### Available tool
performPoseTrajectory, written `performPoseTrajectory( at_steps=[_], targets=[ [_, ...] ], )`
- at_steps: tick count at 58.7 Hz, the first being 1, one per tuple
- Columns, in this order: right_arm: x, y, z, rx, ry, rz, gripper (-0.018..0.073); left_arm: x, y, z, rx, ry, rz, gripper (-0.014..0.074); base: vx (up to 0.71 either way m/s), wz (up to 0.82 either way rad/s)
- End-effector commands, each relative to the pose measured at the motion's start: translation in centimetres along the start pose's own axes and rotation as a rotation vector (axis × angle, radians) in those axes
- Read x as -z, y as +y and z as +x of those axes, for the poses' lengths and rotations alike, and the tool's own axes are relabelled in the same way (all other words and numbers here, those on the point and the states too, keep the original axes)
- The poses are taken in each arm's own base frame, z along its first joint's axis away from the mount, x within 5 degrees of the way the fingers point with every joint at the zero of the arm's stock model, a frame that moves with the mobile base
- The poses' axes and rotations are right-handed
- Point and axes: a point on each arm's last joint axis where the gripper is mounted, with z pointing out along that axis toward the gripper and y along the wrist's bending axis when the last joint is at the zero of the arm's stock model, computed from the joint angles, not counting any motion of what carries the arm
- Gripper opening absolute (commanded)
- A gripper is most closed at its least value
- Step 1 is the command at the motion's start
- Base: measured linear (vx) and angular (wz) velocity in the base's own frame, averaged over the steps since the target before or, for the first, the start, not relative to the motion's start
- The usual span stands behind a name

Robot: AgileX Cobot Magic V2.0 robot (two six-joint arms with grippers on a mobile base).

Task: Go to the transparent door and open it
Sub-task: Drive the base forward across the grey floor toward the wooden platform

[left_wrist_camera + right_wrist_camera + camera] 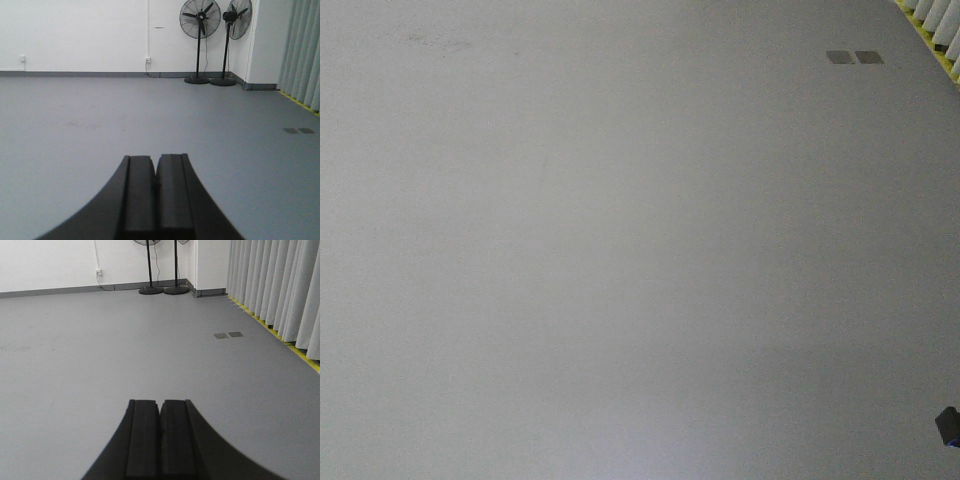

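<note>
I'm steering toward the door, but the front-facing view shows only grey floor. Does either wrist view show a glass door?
Observer: No door in either; the left wrist view shows two pedestal fans against a white wall.
Operator: Where do the curtains in my top corner lead?
Observer: The curtains run back to a white pillar beside those fans.
Operator: And the jaws?
Observer: Left gripper and right gripper both have jaws shut, nothing held.
</note>
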Motion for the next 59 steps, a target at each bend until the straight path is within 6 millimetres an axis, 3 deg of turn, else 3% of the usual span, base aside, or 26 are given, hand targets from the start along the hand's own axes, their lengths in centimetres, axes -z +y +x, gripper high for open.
performPoseTrajectory(
  at_steps=[1, 59],
  targets=[
    [0.11, 0.07, -0.65, 0.003, -0.092, -0.008, -0.0009, 0.06, -0.02, -0.26, 0.016, -0.078, 0.007, -0.0006, 0.00, 0.00],
    [0.11, 0.07, -0.65, 0.003, -0.092, -0.008, -0.0009, 0.06, -0.02, -0.26, 0.016, -0.078, 0.007, -0.0006, 0.06, -0.01]
  ],
)
